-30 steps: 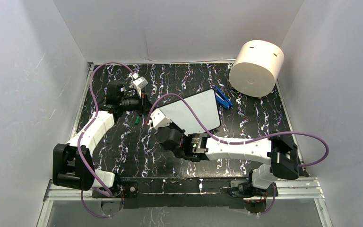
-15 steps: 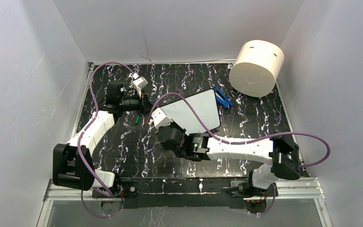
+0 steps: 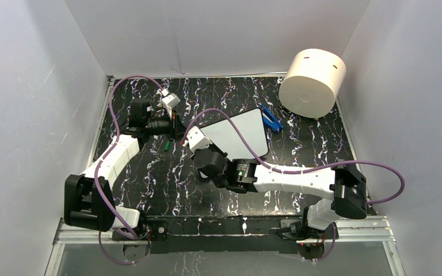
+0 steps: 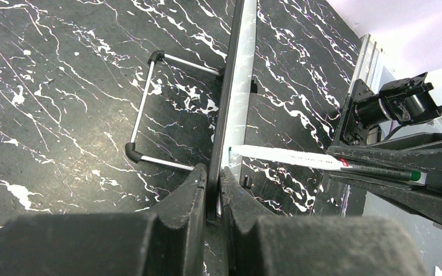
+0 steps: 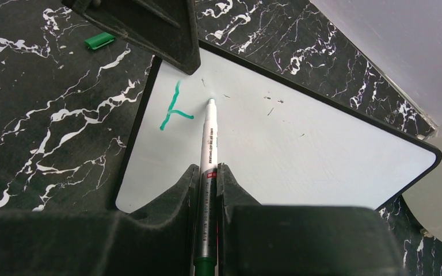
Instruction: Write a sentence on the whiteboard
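Teal-green strokes of the sentence start at one corner of the whiteboard, mid-table. The right tool, clamped on the marker, has shifted slightly rightward; the left tool pinches its edge. Nearly everything remains unwritten.

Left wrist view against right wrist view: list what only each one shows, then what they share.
Only the left wrist view: the whiteboard edge-on and the wire stand behind it. Only the right wrist view: the board's white face, the green strokes and a loose green cap. Both: the marker, tip at the board, and the left gripper clamping its edge.
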`<action>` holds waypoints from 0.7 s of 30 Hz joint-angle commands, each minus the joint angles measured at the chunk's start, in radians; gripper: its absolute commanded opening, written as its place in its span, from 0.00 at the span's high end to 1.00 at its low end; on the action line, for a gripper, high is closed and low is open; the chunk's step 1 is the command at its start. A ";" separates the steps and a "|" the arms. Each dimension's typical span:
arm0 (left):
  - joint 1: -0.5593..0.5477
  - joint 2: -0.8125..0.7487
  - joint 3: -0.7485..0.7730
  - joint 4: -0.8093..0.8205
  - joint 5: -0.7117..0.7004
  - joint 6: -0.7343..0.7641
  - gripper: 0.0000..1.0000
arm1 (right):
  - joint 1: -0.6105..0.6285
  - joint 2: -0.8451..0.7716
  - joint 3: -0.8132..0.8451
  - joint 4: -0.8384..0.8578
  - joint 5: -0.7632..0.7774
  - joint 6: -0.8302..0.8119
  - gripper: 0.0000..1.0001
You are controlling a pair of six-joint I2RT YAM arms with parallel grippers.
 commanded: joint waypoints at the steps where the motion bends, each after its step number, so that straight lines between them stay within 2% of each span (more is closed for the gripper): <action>1: -0.016 0.020 0.012 -0.050 -0.037 0.030 1.00 | -0.004 -0.021 0.023 0.063 0.003 -0.017 1.00; 21: -0.016 0.023 0.013 -0.050 -0.036 0.030 1.00 | -0.015 0.000 0.042 0.024 -0.010 -0.007 1.00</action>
